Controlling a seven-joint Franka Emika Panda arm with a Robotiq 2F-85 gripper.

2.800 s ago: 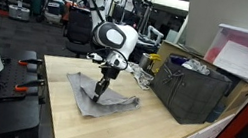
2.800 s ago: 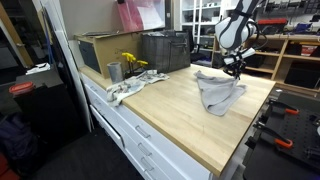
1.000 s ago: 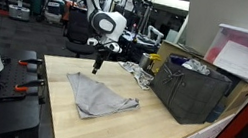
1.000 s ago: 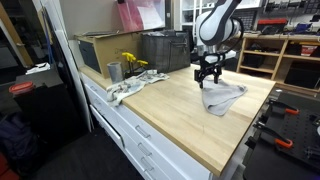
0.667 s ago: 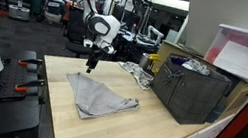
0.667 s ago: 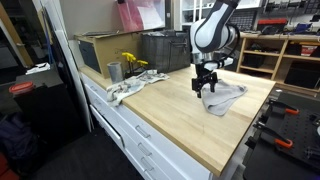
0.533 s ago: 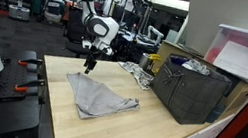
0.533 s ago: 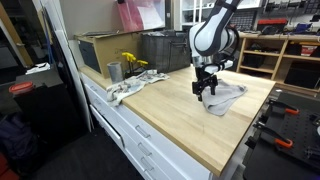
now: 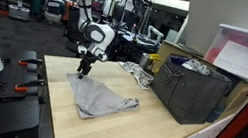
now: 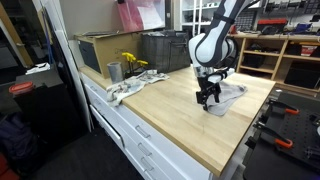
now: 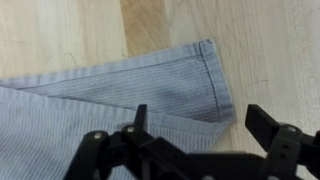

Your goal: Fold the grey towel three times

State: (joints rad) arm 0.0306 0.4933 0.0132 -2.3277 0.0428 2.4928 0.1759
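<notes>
Fingers [image 11: 262,122] stood wide open, empty, straddling the hemmed corner [image 11: 208,75] of the grey towel [image 11: 90,105] (flat on bench [image 11: 60,30]); cloth trailed sideways.

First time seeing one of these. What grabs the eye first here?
The white robot arm's claw hangs open just over a corner of the grey towel, which lies on the pale wooden table. Nearby stands a dark crate, and in an exterior view yellow objects brighten the table's far end.
</notes>
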